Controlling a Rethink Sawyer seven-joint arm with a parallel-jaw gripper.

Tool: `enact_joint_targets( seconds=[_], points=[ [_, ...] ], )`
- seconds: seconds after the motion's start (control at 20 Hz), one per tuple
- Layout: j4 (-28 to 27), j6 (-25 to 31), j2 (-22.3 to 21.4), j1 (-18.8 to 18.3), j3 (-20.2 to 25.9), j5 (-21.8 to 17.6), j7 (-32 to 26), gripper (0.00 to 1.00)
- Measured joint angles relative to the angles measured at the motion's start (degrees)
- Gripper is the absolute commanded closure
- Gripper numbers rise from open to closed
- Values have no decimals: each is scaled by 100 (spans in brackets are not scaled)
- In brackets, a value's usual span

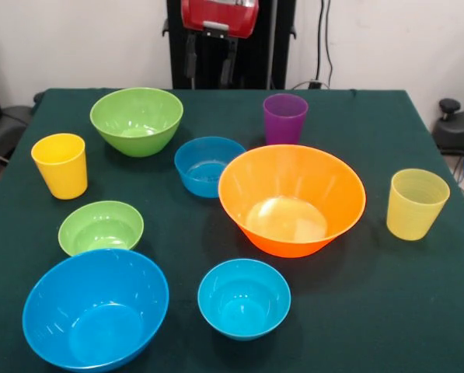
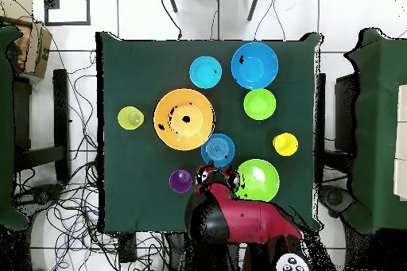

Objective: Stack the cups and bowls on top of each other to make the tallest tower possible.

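All cups and bowls stand apart on the green table, none nested. The orange bowl (image 1: 291, 198) (image 2: 184, 118) is right of centre. Around it are the purple cup (image 1: 284, 118) (image 2: 180, 180), a pale ribbed cup (image 1: 416, 203) (image 2: 130, 118), a yellow cup (image 1: 61, 165) (image 2: 285, 144), the medium green bowl (image 1: 136, 119) (image 2: 258, 180), a small green bowl (image 1: 100, 227) (image 2: 260, 103), the large blue bowl (image 1: 95, 308) (image 2: 255, 64) and two small blue bowls (image 1: 208, 165) (image 1: 243, 298). My gripper (image 1: 210, 74) (image 2: 219, 176) hangs open and empty above the far edge, between the green bowl and the purple cup.
The green table cloth (image 1: 371, 295) reaches to all four edges, with cables and dark chairs on the floor around it. The red arm (image 2: 238, 220) comes in over the table's edge behind the medium green bowl.
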Motion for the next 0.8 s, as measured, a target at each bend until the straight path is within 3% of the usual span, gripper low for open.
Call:
enact_joint_targets(
  seconds=[0.15,0.45,0.6,0.8],
  points=[
    [11,21,-131,-141,112,-1,0,0],
    [188,574,-973,-949,839,269,0,0],
    [244,1245,-1607,-1308,1150,813,0,0],
    [93,2428,-2459,-1295,1212,1365,0,0]
  ],
)
